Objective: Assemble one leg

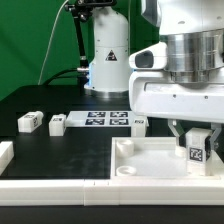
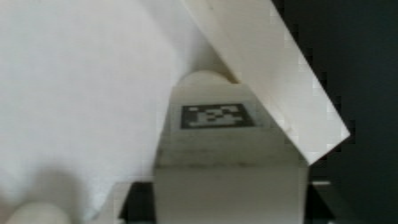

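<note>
Leg [image 1: 197,150], tagged, pinched in hand [image 1: 196,137].
Held upright over panel [image 1: 140,160]; three more legs [image 1: 30,122] on desk [image 1: 60,150], one close behind panel.

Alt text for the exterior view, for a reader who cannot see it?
The gripper holds a tagged white leg over a corner of the large white panel. Three more legs and the marker board lie on the black table behind.

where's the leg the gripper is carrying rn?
In the exterior view, lower right: the leg sits between the fingers of the gripper, over the near right corner of the white panel.
</note>
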You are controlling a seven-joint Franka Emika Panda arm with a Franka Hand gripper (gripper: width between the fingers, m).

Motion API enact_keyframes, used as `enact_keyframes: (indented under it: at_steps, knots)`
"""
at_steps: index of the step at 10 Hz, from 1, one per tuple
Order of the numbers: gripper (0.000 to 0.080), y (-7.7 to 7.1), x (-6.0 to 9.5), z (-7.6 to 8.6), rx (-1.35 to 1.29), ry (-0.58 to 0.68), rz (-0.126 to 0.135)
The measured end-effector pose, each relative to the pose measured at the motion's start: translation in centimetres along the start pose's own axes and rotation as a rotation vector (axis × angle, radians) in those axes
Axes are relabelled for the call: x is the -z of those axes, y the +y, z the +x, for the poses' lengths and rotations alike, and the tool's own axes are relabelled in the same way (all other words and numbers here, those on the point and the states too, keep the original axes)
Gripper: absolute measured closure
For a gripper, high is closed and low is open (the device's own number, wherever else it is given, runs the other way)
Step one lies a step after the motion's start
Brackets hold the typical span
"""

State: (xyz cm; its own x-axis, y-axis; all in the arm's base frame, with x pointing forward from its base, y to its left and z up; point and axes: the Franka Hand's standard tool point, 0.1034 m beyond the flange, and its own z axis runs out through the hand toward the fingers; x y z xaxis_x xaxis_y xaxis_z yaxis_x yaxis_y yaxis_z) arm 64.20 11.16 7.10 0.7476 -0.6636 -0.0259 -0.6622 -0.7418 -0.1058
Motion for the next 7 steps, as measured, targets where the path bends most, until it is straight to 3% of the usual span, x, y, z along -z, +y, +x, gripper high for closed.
enact_keyframes:
  at_steps: [2, 4, 5, 6, 7]
  knots:
    - [0.0508, 0.11, 0.00, 0.00, -0.190, 0.002, -0.005]
    - [0.0489, 0.10, -0.06, -0.04, -0.172, 0.001, -0.006]
    - [0.0312, 0.09, -0.06, -0.05, -0.139, 0.001, -0.006]
    - [0.0186, -0.03, -0.05, -0.18, -0.135, 0.000, -0.006]
    - [0.0186, -0.10, 0.00, -0.26, -0.098, -0.002, -0.012]
